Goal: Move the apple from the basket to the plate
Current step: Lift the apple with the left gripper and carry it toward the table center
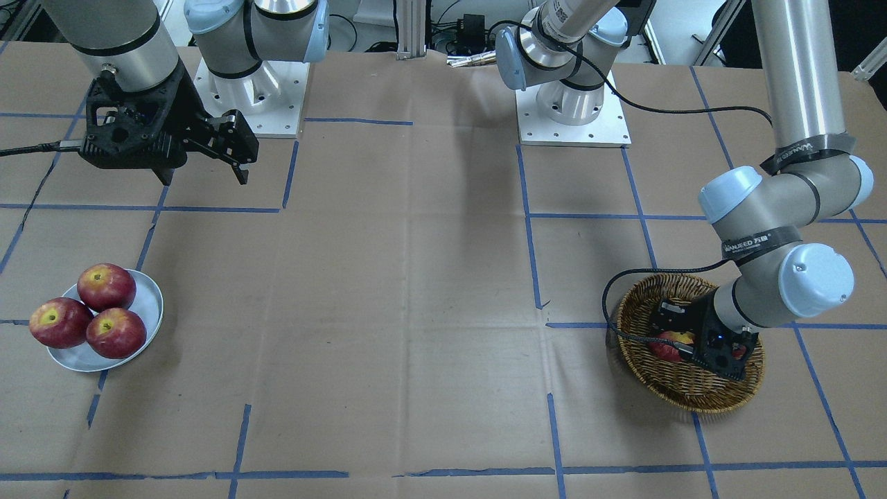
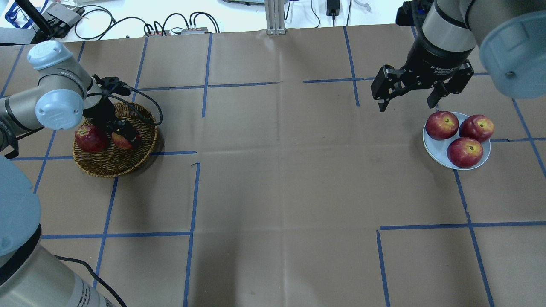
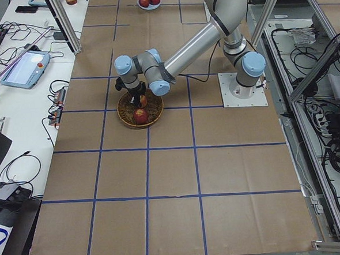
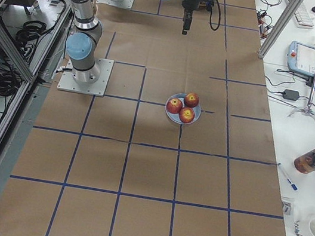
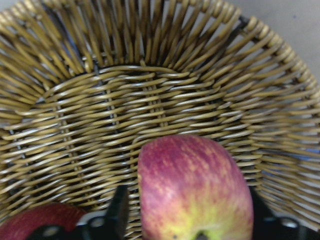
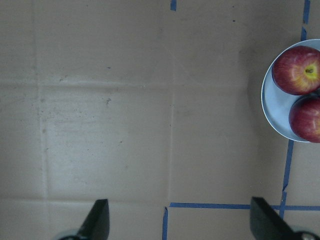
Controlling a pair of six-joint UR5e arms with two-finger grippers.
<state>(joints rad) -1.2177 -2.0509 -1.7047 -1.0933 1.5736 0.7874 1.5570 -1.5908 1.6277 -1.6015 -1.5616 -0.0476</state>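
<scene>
**Pick-up stage.** The apple point(image 5: 195, 185), streaked red with a yellow patch at its stem hollow, is lying in the basket point(image 2: 115, 168) toward the left end of the worktop point(image 2: 277, 192), beside a darker apple point(image 2: 90, 138). It is being flanked by the fingers of the left gripper point(image 5: 190, 200), which are spread to about the fruit's width. A sliver of wicker is showing beside one finger, so whether the skin is being pressed cannot be told. The right gripper point(image 2: 408, 106) is being held wide apart and empty, just beside the plate point(image 2: 433, 149) near the right end, where three apples are already sitting. The apple is judged firm, fairly heavy, smooth and rounded, and hence liable to slip or roll, and to bruise under hard pressure. Hold is best taken across its widest girth, on opposite cheeks, with the stem axis left free. Little bare plate is being left for it.
</scene>
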